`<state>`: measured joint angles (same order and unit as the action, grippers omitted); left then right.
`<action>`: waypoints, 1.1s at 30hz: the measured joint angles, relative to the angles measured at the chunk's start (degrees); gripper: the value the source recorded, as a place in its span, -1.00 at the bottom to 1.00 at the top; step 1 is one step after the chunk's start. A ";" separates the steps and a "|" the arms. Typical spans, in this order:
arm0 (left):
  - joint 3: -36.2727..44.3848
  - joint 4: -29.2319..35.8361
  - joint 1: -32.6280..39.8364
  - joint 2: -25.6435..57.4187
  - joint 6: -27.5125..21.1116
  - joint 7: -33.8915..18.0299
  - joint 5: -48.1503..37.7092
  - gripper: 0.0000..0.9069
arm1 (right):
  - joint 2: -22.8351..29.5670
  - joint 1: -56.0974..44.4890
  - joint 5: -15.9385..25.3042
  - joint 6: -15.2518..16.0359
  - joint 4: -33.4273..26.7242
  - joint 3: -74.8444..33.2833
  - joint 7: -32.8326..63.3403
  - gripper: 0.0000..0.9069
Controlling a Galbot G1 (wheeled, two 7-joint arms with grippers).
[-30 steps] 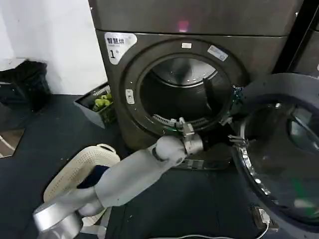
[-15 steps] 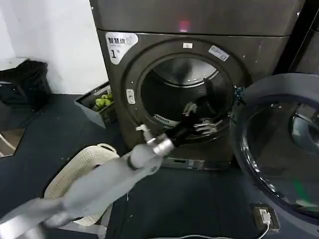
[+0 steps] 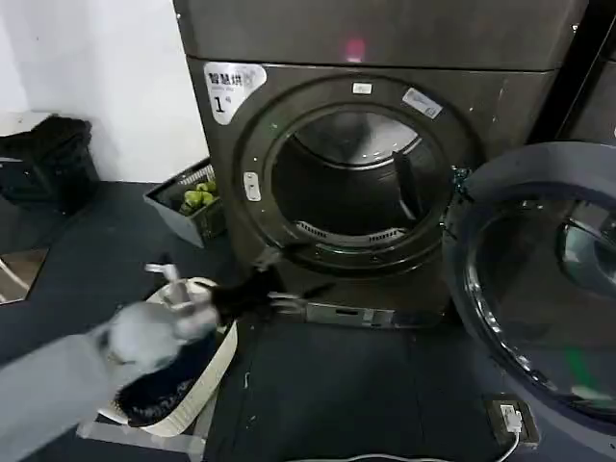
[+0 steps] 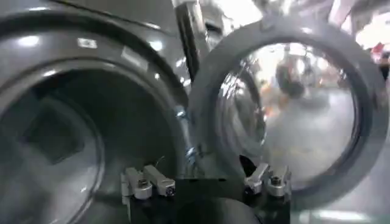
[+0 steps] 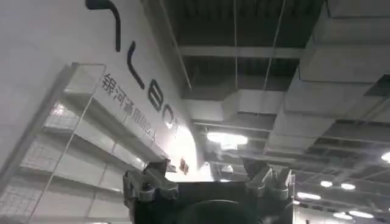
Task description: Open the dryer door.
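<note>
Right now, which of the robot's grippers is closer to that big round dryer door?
The left gripper: open, low in front of the drum opening, left of the swung-open dryer door. The right gripper points up at the ceiling.

Dryer door [image 3: 539,289]: large, round, wide grey ring around dark tinted glass, inner side facing the room. Swung fully open, standing off to the right of the dark grey machine marked "1", hinged at the right edge of the round opening. Leaves the drum mouth wholly uncovered. Cut off by the right and lower edges of the head view. Reflects bright room lights in the glass. In the left wrist view, seen as a big circular pane [image 4: 292,109] with a broad rim, set at an angle beside the open drum, with the hinge between door and machine front.
</note>
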<state>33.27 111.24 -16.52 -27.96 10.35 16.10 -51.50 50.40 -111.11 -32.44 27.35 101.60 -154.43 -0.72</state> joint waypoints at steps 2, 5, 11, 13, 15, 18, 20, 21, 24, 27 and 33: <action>0.14 1.23 1.08 3.73 -2.47 1.54 -0.50 1.00 | -0.16 0.37 0.22 0.12 0.08 0.42 0.00 1.00; 1.38 1.68 3.86 8.50 -4.97 3.62 -0.17 1.00 | -0.33 1.06 0.42 0.15 0.04 0.92 0.01 1.00; 2.07 0.87 8.34 15.03 -12.43 6.96 5.09 1.00 | -0.37 2.51 1.45 0.10 0.04 2.39 0.03 1.00; 1.63 0.35 8.58 16.69 -16.10 10.15 8.50 1.00 | -0.45 2.75 1.46 0.10 0.02 2.68 -0.05 1.00; 0.69 -0.54 7.93 18.12 -19.70 12.77 11.66 1.00 | -0.47 2.89 1.42 0.10 0.23 2.95 -0.14 1.00; -2.70 -2.03 4.06 20.43 -23.84 17.85 17.08 1.00 | -0.48 2.93 1.24 0.03 0.40 3.08 -0.40 1.00; -5.46 -2.85 0.25 22.07 -24.91 20.51 21.00 1.00 | -0.35 2.92 1.26 -0.19 0.50 3.23 -1.45 1.00; -6.45 -3.30 -1.19 22.54 -24.68 21.49 23.02 1.00 | -0.13 2.96 1.21 -0.20 0.74 3.43 -1.62 1.00; -8.33 -5.12 -3.83 23.39 -24.44 24.03 28.03 1.00 | 0.34 3.36 1.20 -0.15 1.54 4.04 -1.91 1.00; -9.03 -6.52 -5.62 24.39 -25.24 25.50 30.96 1.00 | 0.68 3.35 1.30 -0.15 1.64 4.03 -1.79 1.00; -8.25 -9.05 -6.88 25.33 -24.10 27.80 34.57 1.00 | 1.44 3.17 1.55 -0.20 1.99 4.16 -1.66 1.00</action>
<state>25.03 102.20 -23.40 -2.62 -13.75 43.90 -16.92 51.85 -107.94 -30.89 27.15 103.59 -150.27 -2.38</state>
